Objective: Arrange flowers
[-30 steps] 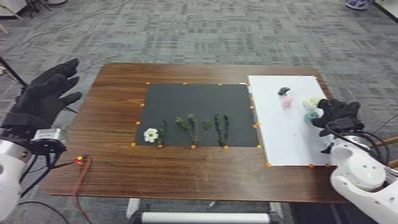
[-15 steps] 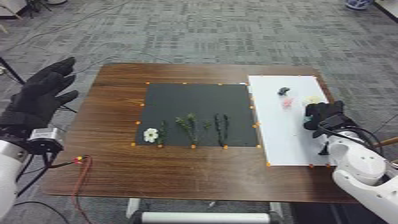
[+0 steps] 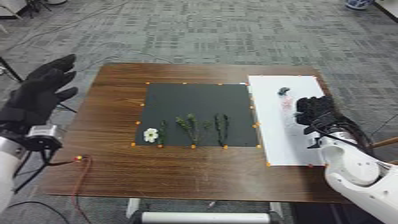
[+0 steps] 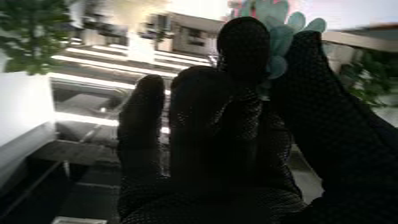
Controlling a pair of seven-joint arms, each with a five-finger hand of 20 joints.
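Note:
My right hand (image 3: 315, 110) is over the white board (image 3: 280, 145). In the right wrist view, my right hand (image 4: 235, 130) pinches a teal flower (image 4: 282, 42) between a finger and the thumb. Beside it on the board are a faint pink flower (image 3: 287, 103) and a small dark flower (image 3: 283, 91). A white flower (image 3: 151, 135) lies at the lower left of the black mat (image 3: 195, 97), with a thin green stem (image 3: 163, 131), a leafy branch (image 3: 188, 127) and dark green stems (image 3: 221, 129) to its right. My left hand (image 3: 37, 95) is open, off the table's left side.
Small orange markers edge the mat and board on the brown table (image 3: 187, 172). A red cable (image 3: 82, 175) lies at the table's left front. A blurred pale yellow flower (image 4: 135, 15) shows beyond my fingers in the right wrist view.
My right hand has moved left over the board and closed on the teal flower, covering the pale yellow flower in the head view. The left hand has shifted slightly.

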